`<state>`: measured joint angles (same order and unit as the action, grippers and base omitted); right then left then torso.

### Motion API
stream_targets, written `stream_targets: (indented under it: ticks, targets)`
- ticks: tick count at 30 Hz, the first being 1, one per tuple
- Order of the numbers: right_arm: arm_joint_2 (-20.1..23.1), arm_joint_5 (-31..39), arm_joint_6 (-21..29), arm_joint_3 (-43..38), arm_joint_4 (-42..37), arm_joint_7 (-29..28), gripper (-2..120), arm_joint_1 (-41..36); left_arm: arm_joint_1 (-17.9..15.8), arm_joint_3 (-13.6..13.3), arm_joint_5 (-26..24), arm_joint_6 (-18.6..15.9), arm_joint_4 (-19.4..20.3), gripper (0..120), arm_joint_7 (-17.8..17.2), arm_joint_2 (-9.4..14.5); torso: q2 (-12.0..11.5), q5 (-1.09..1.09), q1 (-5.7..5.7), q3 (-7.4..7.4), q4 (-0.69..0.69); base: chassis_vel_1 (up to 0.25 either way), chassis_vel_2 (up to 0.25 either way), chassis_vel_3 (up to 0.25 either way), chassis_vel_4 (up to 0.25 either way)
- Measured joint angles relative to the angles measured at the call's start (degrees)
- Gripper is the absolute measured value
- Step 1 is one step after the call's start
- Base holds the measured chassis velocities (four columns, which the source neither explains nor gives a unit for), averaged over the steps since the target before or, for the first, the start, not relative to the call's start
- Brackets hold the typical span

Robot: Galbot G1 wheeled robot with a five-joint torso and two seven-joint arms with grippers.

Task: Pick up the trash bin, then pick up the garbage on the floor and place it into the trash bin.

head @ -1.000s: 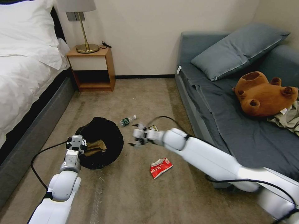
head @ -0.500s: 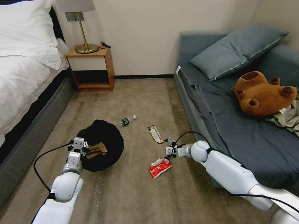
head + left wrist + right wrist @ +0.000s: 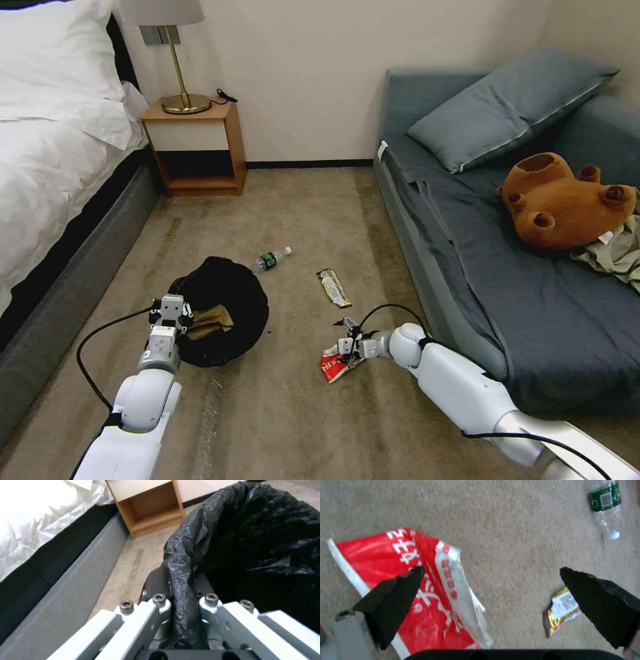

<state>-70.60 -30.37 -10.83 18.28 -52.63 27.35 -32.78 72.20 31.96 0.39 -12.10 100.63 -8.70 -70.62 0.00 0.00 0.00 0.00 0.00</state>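
Note:
The black bag-lined trash bin (image 3: pixel 227 300) is held up by my left gripper, a tan paper bag (image 3: pixel 208 321) inside it. My left gripper (image 3: pixel 171 312) is shut on its near rim; the left wrist view shows the gripper (image 3: pixel 182 600) pinching the bin's (image 3: pixel 253 542) plastic-covered rim. My right gripper (image 3: pixel 345 343) hovers low over the red-and-white snack packet (image 3: pixel 333 365), open. In the right wrist view the gripper (image 3: pixel 491 570) has one finger above the packet (image 3: pixel 380 552) and the other over bare carpet. The gold-brown bar wrapper (image 3: pixel 333 288) (image 3: pixel 561 610) and the clear bottle (image 3: pixel 272 259) (image 3: pixel 605 502) lie farther off.
A bed (image 3: pixel 60 167) runs along the left, with a wooden nightstand (image 3: pixel 197 150) and lamp (image 3: pixel 175 60) by the wall. A grey sofa (image 3: pixel 480 220) on the right holds a pillow, a brown plush toy (image 3: pixel 567 203) and clothes (image 3: pixel 617 253). Open carpet lies between.
My right arm swung from beside the bin back toward the sofa side and dropped low over the red-and-white packet. The left gripper kept its hold on the bin rim.

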Motion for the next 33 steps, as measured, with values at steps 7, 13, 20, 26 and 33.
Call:
stream_targets:
  ticks: [7, 13, 20, 26, 33]
  targets:
    - [-2.6, -0.5, 0.4, -1.1, 3.4, -0.6, 96, -1.3, 1.5, -0.1, 0.0, 0.2, 0.6, 4, 0.0, -0.4, 0.0, -0.01, 0.00, 0.00, 0.00, 0.000, 0.000, 0.000, 0.000]
    - [-4.9, -1.6, 0.3, -2.5, 8.0, -1.2, 77, -1.5, 3.0, 0.8, -0.2, 0.8, 1.1, 4, 0.2, -0.2, 0.0, 0.00, 0.00, 0.00, 0.00, 0.000, 0.000, 0.000, 0.000]
    - [-6.5, -2.8, -0.3, -4.0, 11.7, -1.2, 48, -0.7, 4.6, 1.6, -0.2, 1.3, 2.1, 4, 0.5, -0.5, 0.0, 0.01, 0.00, 0.00, 0.00, 0.000, 0.000, 0.000, 0.000]
    - [-6.1, -2.8, -0.4, -4.0, 11.1, -1.2, 29, -0.6, 5.0, 1.9, -0.2, 1.5, 2.1, 4, 0.6, -0.6, 0.0, 0.00, 0.00, 0.00, 0.00, 0.000, 0.000, 0.000, 0.000]
    - [-5.1, -1.6, -0.4, -3.9, 9.7, -1.3, 4, 0.1, 4.6, 1.2, -0.2, 1.3, 2.6, 4, 0.4, -0.9, 0.0, 0.01, 0.00, 0.00, 0.00, 0.000, 0.000, 0.000, 0.000]
